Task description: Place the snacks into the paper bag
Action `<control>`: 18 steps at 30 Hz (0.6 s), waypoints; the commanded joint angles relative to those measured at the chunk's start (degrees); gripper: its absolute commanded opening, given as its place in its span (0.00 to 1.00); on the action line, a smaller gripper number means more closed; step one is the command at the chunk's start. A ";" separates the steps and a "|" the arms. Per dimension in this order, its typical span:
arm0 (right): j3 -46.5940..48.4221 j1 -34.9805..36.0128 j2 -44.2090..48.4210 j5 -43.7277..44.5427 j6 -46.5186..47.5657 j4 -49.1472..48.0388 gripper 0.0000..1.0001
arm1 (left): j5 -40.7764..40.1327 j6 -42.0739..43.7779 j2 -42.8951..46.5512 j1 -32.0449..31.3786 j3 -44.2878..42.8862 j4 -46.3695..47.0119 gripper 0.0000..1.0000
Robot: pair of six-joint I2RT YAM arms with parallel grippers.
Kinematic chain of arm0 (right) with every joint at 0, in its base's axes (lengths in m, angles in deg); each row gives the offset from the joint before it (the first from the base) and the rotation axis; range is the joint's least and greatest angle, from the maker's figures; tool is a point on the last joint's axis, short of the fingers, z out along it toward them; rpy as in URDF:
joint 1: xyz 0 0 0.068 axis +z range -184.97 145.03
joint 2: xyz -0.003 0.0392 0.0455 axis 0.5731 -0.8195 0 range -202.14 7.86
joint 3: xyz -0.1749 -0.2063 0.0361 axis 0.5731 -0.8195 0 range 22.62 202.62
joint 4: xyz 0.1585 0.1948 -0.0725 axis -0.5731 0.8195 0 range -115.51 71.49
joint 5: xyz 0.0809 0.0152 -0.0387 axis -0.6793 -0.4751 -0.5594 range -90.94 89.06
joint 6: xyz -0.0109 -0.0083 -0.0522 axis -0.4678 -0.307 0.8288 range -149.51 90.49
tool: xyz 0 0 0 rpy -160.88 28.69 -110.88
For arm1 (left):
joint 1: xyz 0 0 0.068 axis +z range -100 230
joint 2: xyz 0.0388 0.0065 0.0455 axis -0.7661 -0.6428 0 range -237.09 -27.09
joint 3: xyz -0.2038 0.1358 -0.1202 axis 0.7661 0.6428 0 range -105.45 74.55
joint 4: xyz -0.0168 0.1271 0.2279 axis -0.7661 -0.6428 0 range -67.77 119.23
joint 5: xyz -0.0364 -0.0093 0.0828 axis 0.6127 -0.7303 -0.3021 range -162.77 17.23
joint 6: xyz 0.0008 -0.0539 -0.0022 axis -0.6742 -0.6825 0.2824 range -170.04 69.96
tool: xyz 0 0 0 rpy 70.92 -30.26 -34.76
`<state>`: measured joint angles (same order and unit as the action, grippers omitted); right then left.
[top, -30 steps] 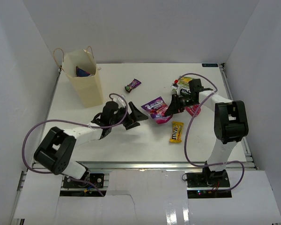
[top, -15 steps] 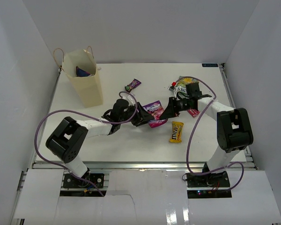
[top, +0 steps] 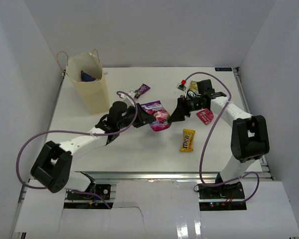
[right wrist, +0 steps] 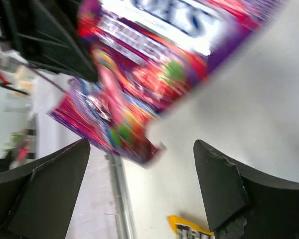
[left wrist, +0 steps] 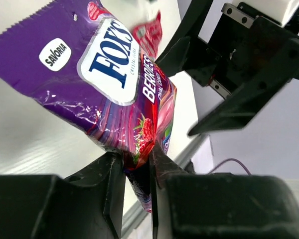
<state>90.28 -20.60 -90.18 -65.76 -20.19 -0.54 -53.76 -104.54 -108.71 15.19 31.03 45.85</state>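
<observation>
My left gripper point(left wrist: 137, 164) is shut on the lower corner of a purple-pink berry snack packet point(left wrist: 109, 84), which hangs above the table's middle point(top: 155, 114). My right gripper point(top: 177, 112) stands open just right of that packet, with nothing between its fingers; in the right wrist view the packet point(right wrist: 149, 55) is blurred beyond the spread jaws. The cream paper bag point(top: 92, 89) stands upright at the back left with a blue packet point(top: 87, 76) inside. On the table lie a yellow packet point(top: 188, 140), a red-pink packet point(top: 205, 116) and a small dark purple packet point(top: 142, 90). A green-yellow packet point(top: 194, 89) is partly hidden behind the right arm.
White walls close the table in on three sides. A metal rail point(top: 154, 174) runs along the near edge. Purple cables loop from both arms. The yellow packet point(right wrist: 189, 230) shows at the bottom of the right wrist view.
The left gripper closed on the purple-pink packet while the right gripper opened and let it go. The left arm has drawn the packet left and back.
</observation>
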 commanded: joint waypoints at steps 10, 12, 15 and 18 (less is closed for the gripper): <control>7.41 -2.86 17.15 37.97 11.62 -5.61 0.90 | -12.15 27.50 22.30 20.12 -21.73 -36.46 0.06; 6.52 -3.64 17.53 35.05 13.34 -5.74 0.90 | -12.15 31.81 20.55 24.60 -26.58 -38.76 0.06; 6.18 -4.17 15.69 26.95 16.52 -1.78 0.91 | -13.20 36.21 14.14 29.70 -38.70 -47.08 0.06; 3.37 -4.26 16.65 23.51 17.13 -1.85 0.92 | -17.15 39.89 8.42 31.64 -50.66 -51.41 0.06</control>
<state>96.62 -24.60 -72.92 -38.94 -5.28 -3.14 -67.10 -71.69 -96.82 45.42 -12.60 1.74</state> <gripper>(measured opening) 0.919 0.299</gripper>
